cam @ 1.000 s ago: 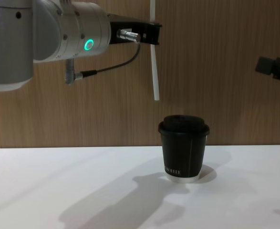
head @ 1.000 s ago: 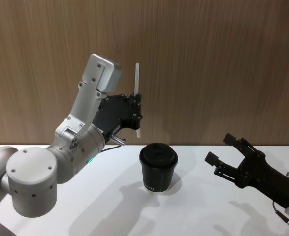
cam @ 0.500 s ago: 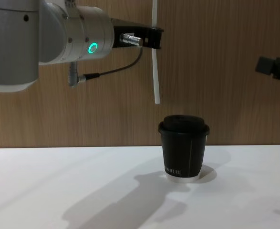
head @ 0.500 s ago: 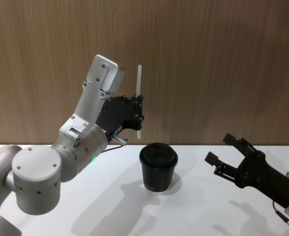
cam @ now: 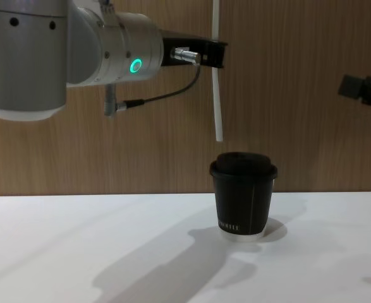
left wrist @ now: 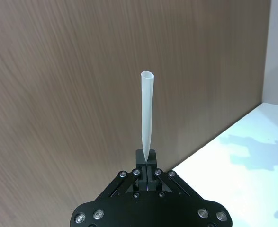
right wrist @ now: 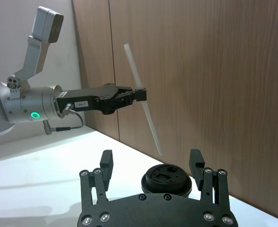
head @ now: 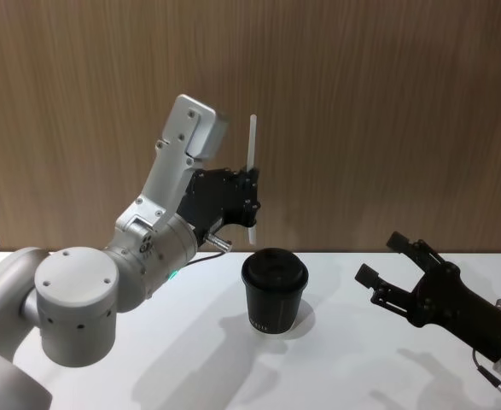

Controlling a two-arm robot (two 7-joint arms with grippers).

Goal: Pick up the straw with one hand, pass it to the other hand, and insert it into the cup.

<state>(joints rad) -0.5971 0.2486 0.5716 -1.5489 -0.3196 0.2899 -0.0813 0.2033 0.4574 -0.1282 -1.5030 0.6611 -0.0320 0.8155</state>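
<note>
Left hand [head: 252,198], black on a fat silver wrist with a glowing green ring [cam: 135,65], hangs high above the white bench [head: 335,367], with its fingers clamped together on the straw [head: 252,179]. A dark cable [cam: 166,95] loops beneath that wrist in the chest view. The right hand [head: 387,260] sits low over the bench on the right side, well apart from the cup [head: 274,290], with its two fingers spread wide and nothing between them.

The cup stands upright on the bench, black with a black lid, a white bottom rim and small pale lettering near its base. A wood-panelled wall [head: 387,111] rises behind everything.

The straw is thin, white and nearly upright, gripped around its middle so that parts stick out above and below the fingers. Its lower tip hangs in the air above the cup's lid, a little toward the lid's left edge in the chest view, and is not touching it.
</note>
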